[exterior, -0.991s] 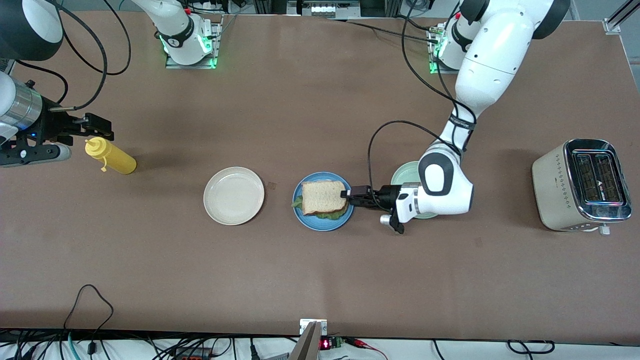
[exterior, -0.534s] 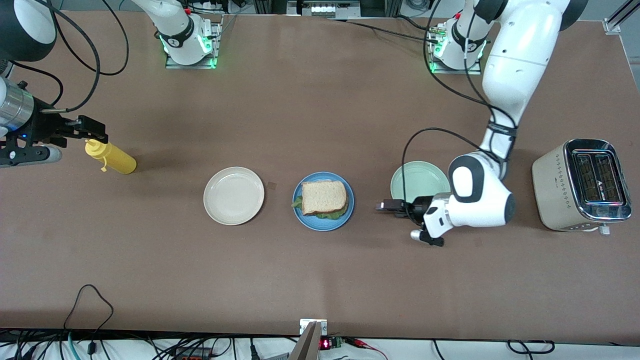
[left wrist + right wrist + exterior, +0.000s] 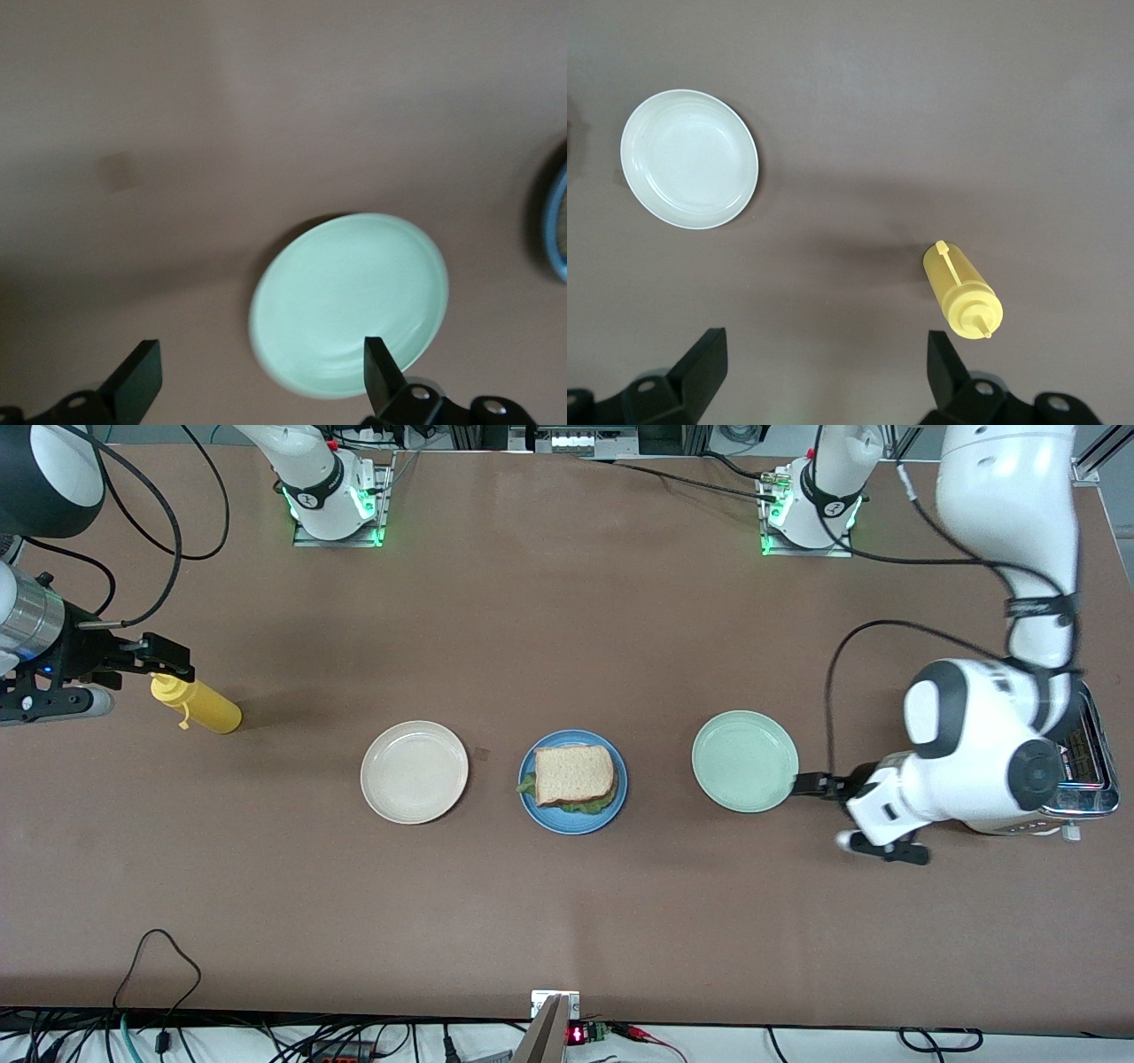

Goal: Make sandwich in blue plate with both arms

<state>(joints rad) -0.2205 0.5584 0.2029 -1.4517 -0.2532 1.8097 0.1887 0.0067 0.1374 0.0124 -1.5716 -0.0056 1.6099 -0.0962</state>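
The sandwich (image 3: 574,776) lies on the blue plate (image 3: 550,812) in the middle of the table (image 3: 567,921) — a slice of light brown bread on top, ruffled green lettuce showing at its edges. Nothing touches it.

Beside the blue plate, toward the left arm's end of the table, is the pale green plate (image 3: 744,761), empty. Toward the right arm's end is the beige plate (image 3: 414,771), also empty. The three plates sit in a row, apart from one another.

The left gripper (image 3: 811,784) hangs just past the rim of the pale green plate, between that plate and the toaster (image 3: 1085,757), which the left arm largely covers. Its wrist view shows the jaws spread wide with nothing between them, the green plate below.

The right gripper (image 3: 168,657) is over the tip of the yellow squeeze bottle (image 3: 197,702), which lies on its side near the right arm's end of the table. Its jaws are released too — spread apart and empty.
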